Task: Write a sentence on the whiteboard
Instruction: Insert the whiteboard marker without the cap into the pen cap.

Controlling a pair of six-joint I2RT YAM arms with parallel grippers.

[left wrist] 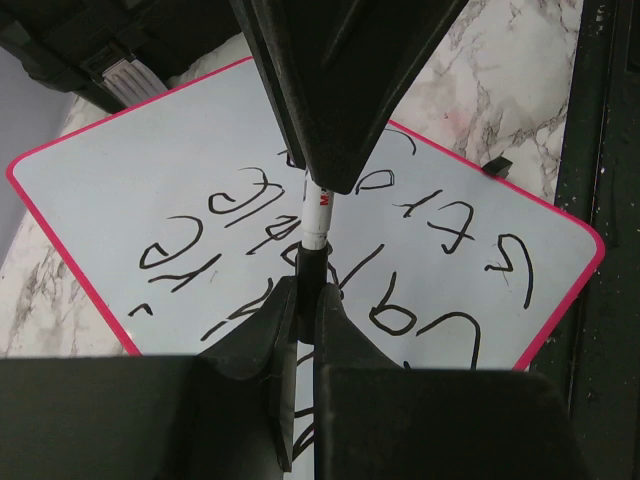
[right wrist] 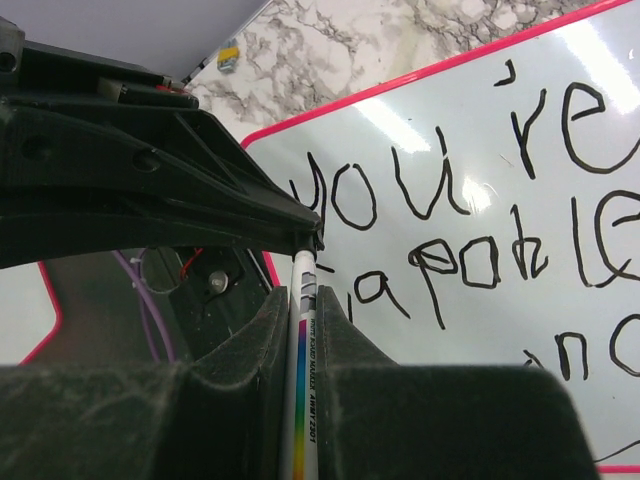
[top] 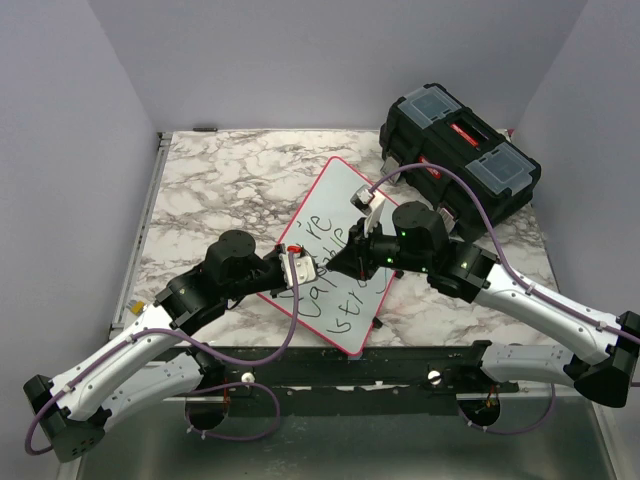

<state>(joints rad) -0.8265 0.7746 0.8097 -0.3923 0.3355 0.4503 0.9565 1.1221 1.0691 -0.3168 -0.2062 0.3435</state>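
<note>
Under the jaws, grey-veined white marble tabletop (top: 220, 170). Beyond and to either side, plain pale lilac-grey walls (top: 300, 60). Behind, dark metal rail (top: 400, 364) along the near table edge. Soft, even light.

Left arm (top: 120, 360) and right arm (top: 545, 310), white lower links, black joints, thin looping purple cables (top: 440, 168), small green lights (top: 403, 236), matte black wedge-shaped jaws.

You have one whiteboard (top: 333, 192) carrying one sentence (right wrist: 452, 262), written in three lines. You also have one marker (left wrist: 316, 212), one black toolbox (top: 460, 150) and two grippers: the left gripper (left wrist: 306, 305) and the right gripper (right wrist: 300, 315).
</note>
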